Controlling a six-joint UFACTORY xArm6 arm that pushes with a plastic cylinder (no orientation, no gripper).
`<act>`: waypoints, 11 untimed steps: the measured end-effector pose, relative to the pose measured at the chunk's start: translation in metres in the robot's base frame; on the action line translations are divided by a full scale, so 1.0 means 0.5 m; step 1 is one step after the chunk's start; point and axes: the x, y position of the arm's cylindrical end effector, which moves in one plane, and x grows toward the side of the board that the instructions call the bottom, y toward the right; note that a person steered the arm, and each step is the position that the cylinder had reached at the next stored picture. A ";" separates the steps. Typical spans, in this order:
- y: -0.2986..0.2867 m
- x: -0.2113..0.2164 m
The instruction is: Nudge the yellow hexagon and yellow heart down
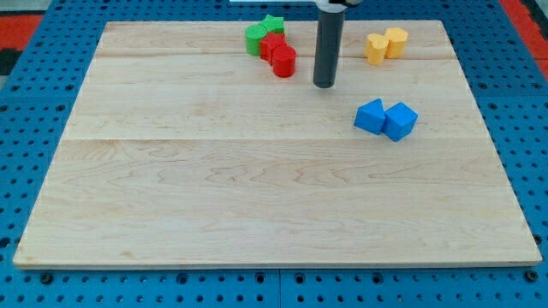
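Two yellow blocks sit together near the view's top right: the yellow heart (376, 47) on the left and the yellow hexagon (396, 41) touching it on the right. My tip (324, 85) is the lower end of the dark rod, resting on the wooden board (257, 188). It stands to the left of and a little below the yellow pair, apart from them, and just right of the red blocks.
A green block (256, 38) and a green star (274, 24) sit at the top centre, touching two red blocks (278, 55). Two blue blocks (386, 118) lie together right of centre, below the yellow pair. Blue pegboard surrounds the board.
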 end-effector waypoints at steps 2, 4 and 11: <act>0.041 -0.005; 0.393 -0.064; 0.256 -0.194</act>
